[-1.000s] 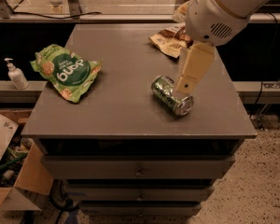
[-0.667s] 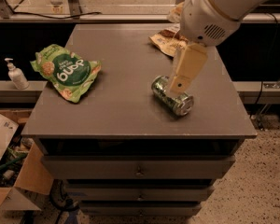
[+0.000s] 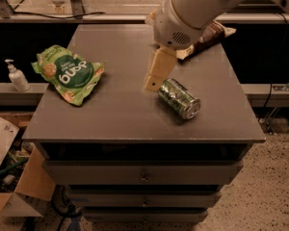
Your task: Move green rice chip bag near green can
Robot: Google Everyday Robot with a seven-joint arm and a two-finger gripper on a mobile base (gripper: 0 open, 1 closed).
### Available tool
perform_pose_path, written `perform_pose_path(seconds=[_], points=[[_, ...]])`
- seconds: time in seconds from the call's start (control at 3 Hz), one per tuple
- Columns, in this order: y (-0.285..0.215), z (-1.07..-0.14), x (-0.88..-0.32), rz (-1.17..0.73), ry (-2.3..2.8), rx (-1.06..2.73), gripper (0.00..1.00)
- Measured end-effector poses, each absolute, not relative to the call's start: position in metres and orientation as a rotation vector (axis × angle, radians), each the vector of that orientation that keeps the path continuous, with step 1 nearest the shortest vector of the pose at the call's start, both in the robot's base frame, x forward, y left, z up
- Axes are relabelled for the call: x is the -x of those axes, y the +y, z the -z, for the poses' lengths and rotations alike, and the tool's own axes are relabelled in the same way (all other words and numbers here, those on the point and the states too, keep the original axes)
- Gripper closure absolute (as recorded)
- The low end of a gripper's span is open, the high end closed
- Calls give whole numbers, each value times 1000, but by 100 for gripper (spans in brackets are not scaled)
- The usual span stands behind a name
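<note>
Camera view is given from above onto a dark grey table [image 3: 125, 114] with drawers [image 3: 144, 172] set under its front edge. The hand [image 3: 154, 83] is seen over the middle of the table, hung from a thick white arm [image 3: 192, 8] that enters from the upper right. It is carried high, its tan tip well clear of the surface. Whether it is wide or narrow cannot be told, and nothing is seen to be held in it.

The green can [image 3: 179, 98] is laid on its side just beside the hand, toward the picture's right and a little nearer the table's front edge. One silver end is turned toward the front right corner. A patterned green body is shown, but no writing on it can be read.

The green rice chip bag [image 3: 70, 74] is laid flat well apart from the hand, toward the picture's left, close to the table's left edge. White lettering reading "dang" is printed on its dark green round centre and is seen upside down; round rice chips are pictured near its edges. Smaller print above the word cannot be read.

A brown-and-cream snack bag [image 3: 209, 35] is partly hidden behind the arm, beyond the hand at the far right corner. A white pump bottle [image 3: 17, 76] is stood on a ledge left of the table, and a cardboard box [image 3: 9, 196] is seen on the floor below it.
</note>
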State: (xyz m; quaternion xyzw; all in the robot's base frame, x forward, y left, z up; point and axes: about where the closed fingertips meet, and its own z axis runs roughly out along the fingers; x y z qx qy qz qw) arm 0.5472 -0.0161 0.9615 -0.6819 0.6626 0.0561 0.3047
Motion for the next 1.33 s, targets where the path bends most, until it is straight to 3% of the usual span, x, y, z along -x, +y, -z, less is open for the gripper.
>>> perform_pose_path(seconds=[1.33], points=[[128,-901,-636,-204,1729,1838,0]])
